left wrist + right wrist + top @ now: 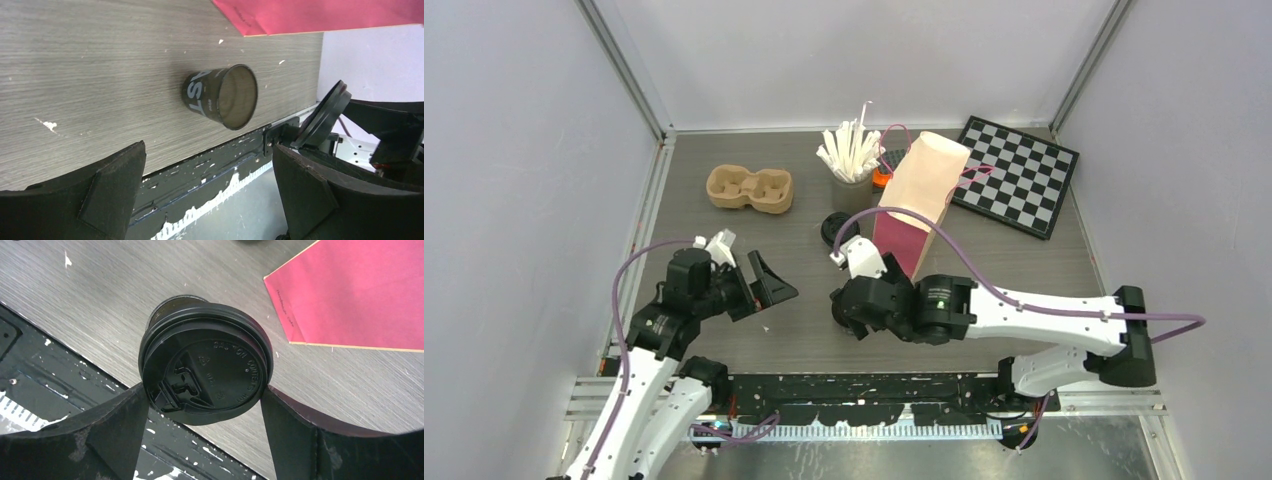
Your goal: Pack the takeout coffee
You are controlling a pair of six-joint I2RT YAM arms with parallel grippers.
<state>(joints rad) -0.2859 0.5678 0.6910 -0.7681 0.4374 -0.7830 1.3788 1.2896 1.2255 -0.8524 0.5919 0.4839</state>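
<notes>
The right end effector (205, 390) is clenched on a round black lid (210, 372), its two fingers pressing the rim from opposite sides. The lid hangs tilted just above an open dark paper cup (205, 97), with a gap between them in the left wrist view. That cup stands upright and uncovered on the grey worktop (754, 235), close to the near edge and its black rail. White lettering shows on the cup's side. The left end effector (209, 150) is released, its fingers spread wide and holding nothing, and it points towards the cup from the left, apart from it. In the top view the cup itself is hidden under the right arm's wrist. Farther back a second black lid (839, 228) lies near the foot of a pink and tan paper bag (924, 190); what sits beneath this lid cannot be told from above. A tan pulp tray (749, 188) rests at the far left with both wells unfilled, a grey cup of white sticks (852, 165) stands beside the bag, and a checkerboard (1016, 176) lies at the far right.
</notes>
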